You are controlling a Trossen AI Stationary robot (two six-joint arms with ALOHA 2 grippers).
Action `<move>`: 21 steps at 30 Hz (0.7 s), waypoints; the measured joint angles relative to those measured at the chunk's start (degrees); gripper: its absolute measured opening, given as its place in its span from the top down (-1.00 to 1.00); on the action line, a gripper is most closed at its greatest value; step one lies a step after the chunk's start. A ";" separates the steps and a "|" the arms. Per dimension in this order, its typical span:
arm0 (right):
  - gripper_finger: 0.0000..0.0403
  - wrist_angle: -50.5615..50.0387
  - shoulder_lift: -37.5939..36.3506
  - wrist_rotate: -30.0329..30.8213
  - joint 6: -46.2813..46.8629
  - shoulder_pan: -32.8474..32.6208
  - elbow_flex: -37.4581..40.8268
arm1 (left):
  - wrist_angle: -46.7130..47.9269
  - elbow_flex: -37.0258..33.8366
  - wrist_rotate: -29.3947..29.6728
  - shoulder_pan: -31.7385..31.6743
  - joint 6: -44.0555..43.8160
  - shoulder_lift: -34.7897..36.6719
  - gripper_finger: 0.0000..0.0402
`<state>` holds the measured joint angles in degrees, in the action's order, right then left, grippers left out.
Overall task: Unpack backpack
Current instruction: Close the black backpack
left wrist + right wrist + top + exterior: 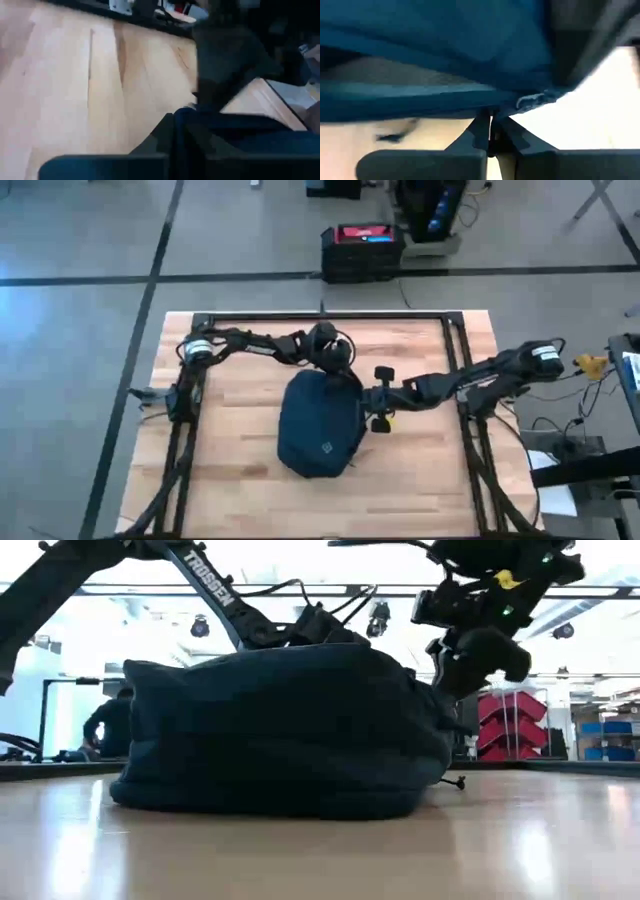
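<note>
High view: the navy backpack lies in the middle of the table, its light logo patch facing up. The right pincer is pressed together on the bag's right edge, pinching fabric; the left pincer pinches the far edge. Likely step: opening the bag. Next, the right must go on along its edge toward the near end, then open, while the left stays at the far edge.

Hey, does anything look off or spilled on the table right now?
Nothing stands out. The backpack lies slumped on the table, nothing spilled around it; the left tool and right tool are at its edges.
</note>
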<state>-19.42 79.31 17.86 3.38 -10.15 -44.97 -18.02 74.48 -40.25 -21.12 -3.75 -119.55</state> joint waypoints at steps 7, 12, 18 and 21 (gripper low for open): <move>1.00 1.76 1.76 -0.44 6.46 -7.91 0.09 | -1.46 0.00 5.05 -1.44 -1.51 0.00 0.99; 1.00 8.71 4.47 -2.83 10.76 -14.63 0.09 | -0.83 -0.02 6.52 -4.25 -1.82 0.00 1.00; 1.00 13.16 6.75 2.17 13.13 -20.37 -0.71 | -0.05 -0.06 4.22 -5.69 -2.89 0.21 1.00; 0.97 10.13 5.67 6.75 13.04 -20.55 -1.05 | 0.21 -0.11 3.73 -5.44 -2.86 1.45 1.00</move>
<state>-9.30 84.98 24.60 16.43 -30.70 -46.02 -17.81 74.37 -36.51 -26.56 -6.60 -118.10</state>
